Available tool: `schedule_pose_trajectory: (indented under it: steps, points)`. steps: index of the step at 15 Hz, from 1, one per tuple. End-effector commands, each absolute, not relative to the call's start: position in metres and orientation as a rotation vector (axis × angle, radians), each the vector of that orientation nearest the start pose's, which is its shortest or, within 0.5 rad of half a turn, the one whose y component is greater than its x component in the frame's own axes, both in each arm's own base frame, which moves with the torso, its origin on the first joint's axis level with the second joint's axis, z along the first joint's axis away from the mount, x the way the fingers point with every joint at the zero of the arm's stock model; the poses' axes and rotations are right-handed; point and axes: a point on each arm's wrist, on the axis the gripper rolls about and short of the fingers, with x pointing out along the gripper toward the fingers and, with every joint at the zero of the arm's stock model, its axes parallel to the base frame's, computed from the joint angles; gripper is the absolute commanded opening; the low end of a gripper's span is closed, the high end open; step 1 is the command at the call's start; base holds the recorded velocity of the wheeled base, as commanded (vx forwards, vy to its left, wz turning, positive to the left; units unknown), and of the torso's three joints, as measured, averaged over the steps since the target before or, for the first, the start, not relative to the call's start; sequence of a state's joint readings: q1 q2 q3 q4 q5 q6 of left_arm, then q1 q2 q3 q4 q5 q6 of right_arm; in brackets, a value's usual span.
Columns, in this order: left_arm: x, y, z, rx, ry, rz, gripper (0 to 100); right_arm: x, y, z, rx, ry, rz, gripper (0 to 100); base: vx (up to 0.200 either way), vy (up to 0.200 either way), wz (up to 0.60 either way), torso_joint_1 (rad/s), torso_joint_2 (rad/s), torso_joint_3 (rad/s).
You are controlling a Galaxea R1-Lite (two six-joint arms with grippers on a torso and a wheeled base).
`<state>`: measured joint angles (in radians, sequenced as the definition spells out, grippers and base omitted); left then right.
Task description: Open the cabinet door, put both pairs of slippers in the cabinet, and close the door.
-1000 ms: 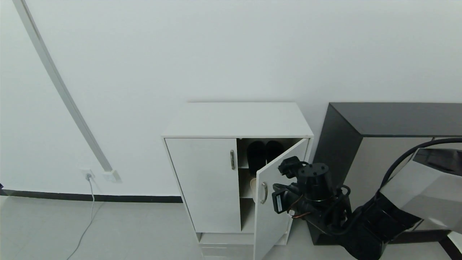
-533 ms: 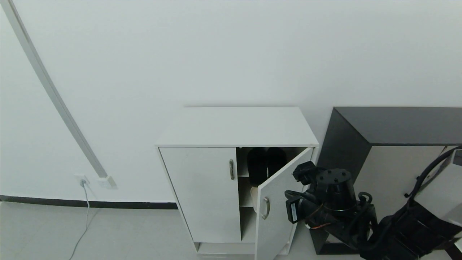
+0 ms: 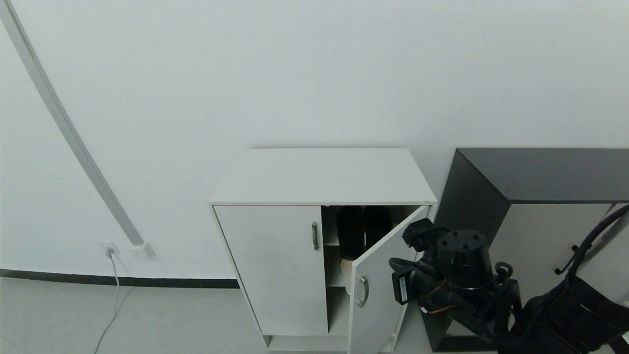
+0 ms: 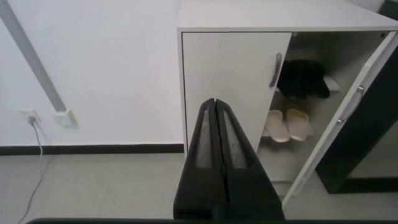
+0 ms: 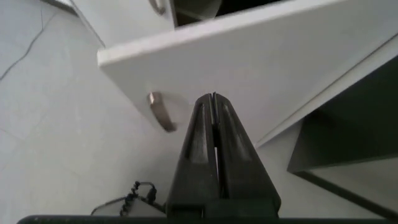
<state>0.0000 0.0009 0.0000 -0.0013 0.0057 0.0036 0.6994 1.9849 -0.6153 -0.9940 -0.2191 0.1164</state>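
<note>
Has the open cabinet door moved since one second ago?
No. The camera shifted, but the open door keeps about the same gap from the shut left door.

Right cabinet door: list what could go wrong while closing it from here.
1. The right gripper, fingers shut, points at the smooth outer face of the right door beside the handle. A push there could slide off or snag the handle.
2. The pale slippers seem to lie near the front edge of their shelf. The closing door might catch them and stay ajar.
</note>
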Motion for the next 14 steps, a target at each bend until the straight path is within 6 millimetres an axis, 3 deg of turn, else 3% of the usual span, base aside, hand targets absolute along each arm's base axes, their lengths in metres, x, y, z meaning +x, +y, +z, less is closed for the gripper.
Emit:
schedule_pose_trajectory:
  steps: [1, 14]
  points:
    - [-0.023, 0.000, 0.076, 0.003, 0.000, 0.006, 0, 0.261, 0.212, 0.075, -0.055, 0.368, 0.452, 0, 0.000, 0.000, 0.00, 0.000, 0.00, 0.000]
    - [-0.023, 0.000, 0.076, 0.003, 0.000, 0.006, 0, 0.323, 0.229, 0.046, -0.019, 0.346, 0.391, 0, 0.000, 0.000, 0.00, 0.000, 0.00, 0.000]
